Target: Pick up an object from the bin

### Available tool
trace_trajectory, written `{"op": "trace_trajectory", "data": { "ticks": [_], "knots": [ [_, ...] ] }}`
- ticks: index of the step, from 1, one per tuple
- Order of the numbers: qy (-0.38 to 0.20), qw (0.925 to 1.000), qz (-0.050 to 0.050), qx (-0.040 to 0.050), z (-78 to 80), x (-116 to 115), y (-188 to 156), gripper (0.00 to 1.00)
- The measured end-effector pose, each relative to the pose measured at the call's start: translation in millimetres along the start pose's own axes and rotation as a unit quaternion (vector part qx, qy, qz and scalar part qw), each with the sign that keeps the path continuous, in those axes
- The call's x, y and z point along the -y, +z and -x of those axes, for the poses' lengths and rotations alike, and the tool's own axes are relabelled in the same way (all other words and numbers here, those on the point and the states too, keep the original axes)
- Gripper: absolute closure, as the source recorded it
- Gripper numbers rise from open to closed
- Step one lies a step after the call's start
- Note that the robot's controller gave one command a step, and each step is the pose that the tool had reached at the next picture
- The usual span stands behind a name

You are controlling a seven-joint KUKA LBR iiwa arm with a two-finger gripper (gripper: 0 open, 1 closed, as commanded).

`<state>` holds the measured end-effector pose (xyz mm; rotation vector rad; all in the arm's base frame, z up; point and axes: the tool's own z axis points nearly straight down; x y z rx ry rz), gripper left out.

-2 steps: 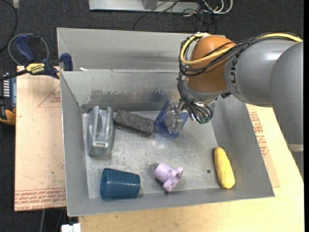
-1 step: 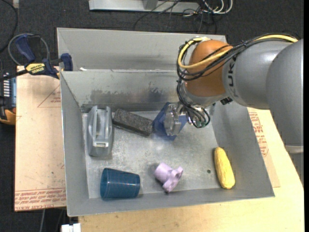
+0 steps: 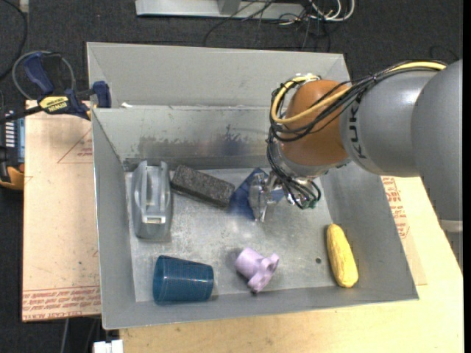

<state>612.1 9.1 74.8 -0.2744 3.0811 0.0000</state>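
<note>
Watching from my console, I see the claw (image 3: pixel 260 203) low in the middle of the bin (image 3: pixel 110 197), right against a small dark-blue object (image 3: pixel 245 190) that lies just beside one end of a dark grey block (image 3: pixel 201 185). I cannot tell whether the claw is released or clenched. My worry is a grip that catches only the blue piece's edge, so it slips out on the lift, or a nudge that drags the block along too.
</note>
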Motion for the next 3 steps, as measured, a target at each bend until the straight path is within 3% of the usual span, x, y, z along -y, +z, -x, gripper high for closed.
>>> {"op": "trace_trajectory", "data": {
  "ticks": [1, 2, 3],
  "knots": [
    [0.068, 0.9977, 0.0, 0.002, 37.6, 12.4, 2.9, 1.0],
    [0.068, 0.9977, 0.0, 0.002, 37.6, 12.4, 2.9, 1.0],
    [0.071, 0.9974, 0.0, 0.005, 36.2, 6.5, -25.0, 0.0]
  ]
}}
